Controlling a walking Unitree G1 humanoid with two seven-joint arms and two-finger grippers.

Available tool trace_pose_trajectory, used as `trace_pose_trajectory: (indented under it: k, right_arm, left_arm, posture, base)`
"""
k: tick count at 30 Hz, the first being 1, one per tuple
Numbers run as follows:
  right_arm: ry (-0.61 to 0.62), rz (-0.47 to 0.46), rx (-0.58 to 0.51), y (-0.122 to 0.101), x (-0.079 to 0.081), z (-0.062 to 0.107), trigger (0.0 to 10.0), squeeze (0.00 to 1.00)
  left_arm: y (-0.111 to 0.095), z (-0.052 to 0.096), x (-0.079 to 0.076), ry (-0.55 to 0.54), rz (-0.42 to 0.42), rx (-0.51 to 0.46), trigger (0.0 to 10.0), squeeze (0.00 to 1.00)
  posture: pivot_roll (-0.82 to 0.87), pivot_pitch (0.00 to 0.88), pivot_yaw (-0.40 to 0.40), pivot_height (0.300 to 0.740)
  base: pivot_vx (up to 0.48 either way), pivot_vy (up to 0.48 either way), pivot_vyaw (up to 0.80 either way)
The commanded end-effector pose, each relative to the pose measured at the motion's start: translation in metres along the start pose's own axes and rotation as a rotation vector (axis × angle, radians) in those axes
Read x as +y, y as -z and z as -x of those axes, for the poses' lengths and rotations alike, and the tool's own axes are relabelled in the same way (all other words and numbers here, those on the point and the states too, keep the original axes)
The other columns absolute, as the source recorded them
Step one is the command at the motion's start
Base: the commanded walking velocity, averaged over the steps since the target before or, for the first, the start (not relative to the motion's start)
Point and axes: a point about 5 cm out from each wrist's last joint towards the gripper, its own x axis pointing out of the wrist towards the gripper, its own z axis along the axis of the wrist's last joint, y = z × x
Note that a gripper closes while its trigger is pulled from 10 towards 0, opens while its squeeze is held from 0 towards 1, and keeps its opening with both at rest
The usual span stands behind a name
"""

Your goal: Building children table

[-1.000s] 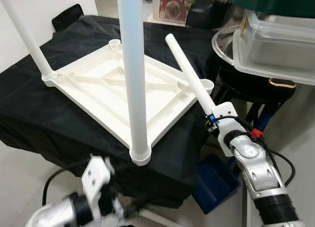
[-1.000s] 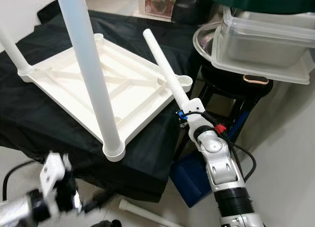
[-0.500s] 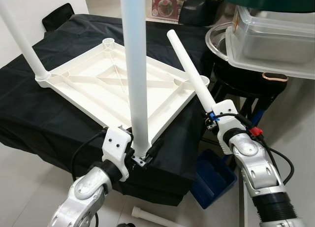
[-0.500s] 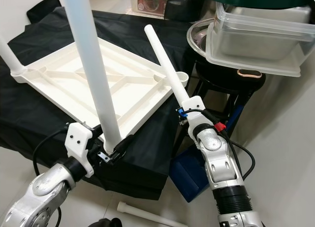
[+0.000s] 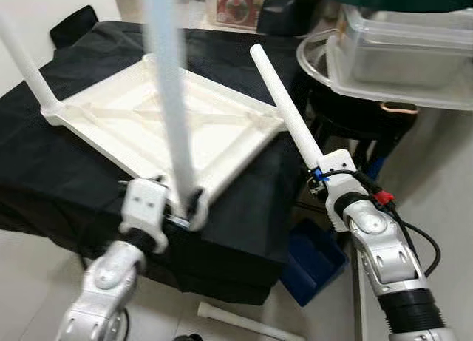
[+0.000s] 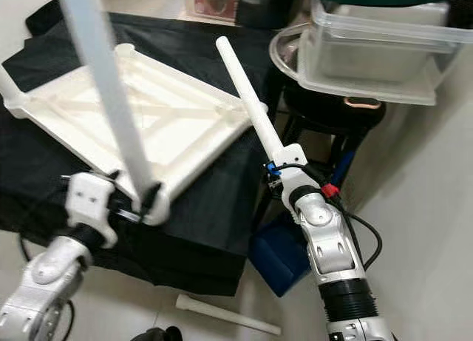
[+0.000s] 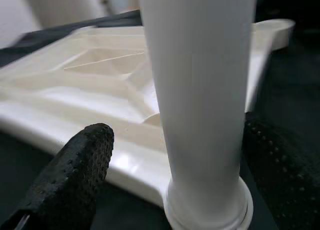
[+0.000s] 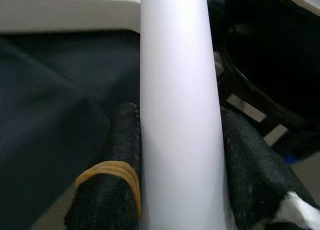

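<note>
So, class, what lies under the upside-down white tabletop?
A black cloth lies under the white tabletop, draping down past its edges. The cloth hides whatever supports it. A loose table leg lies on the floor.

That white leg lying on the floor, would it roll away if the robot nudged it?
Probably. The loose leg is a smooth round tube on bare floor, so a sideways push would likely roll it. Its flared end might make it curve. It looks like stiff, hollow plastic, like the one in the right gripper, so likely light.

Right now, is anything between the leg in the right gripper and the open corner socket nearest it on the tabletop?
Nothing visible. The right gripper is shut on another leg, whose shaft slants over the tabletop's edge beside the empty near-right corner socket.
</note>
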Motion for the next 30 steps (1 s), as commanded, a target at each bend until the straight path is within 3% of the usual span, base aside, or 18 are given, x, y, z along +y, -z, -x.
trace_pose_trajectory:
  k: [1,4,8,9,13,17,19,23,30]
  right_arm:
    - [-0.009,-0.015,-0.03,-0.006,0.001,0.001,10.0,0.0]
    - [-0.011,-0.014,-0.028,-0.005,0.001,0.001,10.0,0.0]
    - [-0.011,-0.013,-0.025,-0.004,0.0,0.001,10.0,0.0]
    - [-0.011,-0.013,-0.023,-0.004,0.0,0.001,10.0,0.0]
    - [-0.013,-0.013,-0.02,-0.003,0.001,0.001,10.0,0.0]
    - [-0.036,-0.021,-0.021,-0.003,0.005,0.001,10.0,0.0]
    - [-0.036,-0.021,-0.021,-0.003,0.005,0.001,10.0,0.0]
    - [-0.082,-0.027,-0.029,-0.004,0.013,0.002,10.0,0.0]
    - [-0.097,-0.026,-0.034,-0.005,0.015,0.002,10.0,0.0]
  left_arm:
    - [0.008,0.003,0.02,-0.12,-0.05,0.036,10.0,0.0]
    - [0.006,0.006,0.038,-0.23,-0.094,0.037,10.0,0.0]
    - [0.006,0.01,0.051,-0.302,-0.122,0.051,10.0,0.0]
    - [0.007,0.015,0.063,-0.378,-0.154,0.066,10.0,0.0]
    - [0.008,0.022,0.078,-0.464,-0.184,0.082,10.0,0.0]
    - [0.009,0.037,0.107,-0.625,-0.241,0.116,10.0,0.0]
    - [0.009,0.037,0.107,-0.625,-0.241,0.116,10.0,0.0]
    - [-0.002,0.043,0.131,-0.742,-0.298,0.091,10.0,0.0]
    - [-0.013,0.037,0.131,-0.733,-0.293,0.029,10.0,0.0]
  posture:
    - [0.0,0.158,-0.048,0.74]
    - [0.0,0.161,-0.049,0.74]
    - [0.01,0.163,-0.051,0.74]
    - [0.01,0.164,-0.05,0.74]
    - [0.02,0.166,-0.049,0.74]
    - [0.02,0.17,-0.051,0.74]
    - [0.02,0.17,-0.051,0.74]
    - [0.02,0.17,-0.048,0.74]
    - [0.02,0.167,-0.047,0.74]
  base:
    - [0.0,0.0,0.0]
    - [0.0,0.0,0.0]
    - [0.0,0.0,0.0]
    - [0.0,0.0,0.0]
    - [0.0,0.0,0.0]
    - [0.0,0.0,0.0]
    - [0.0,0.0,0.0]
    - [0.0,0.0,0.0]
    - [0.0,0.0,0.0]
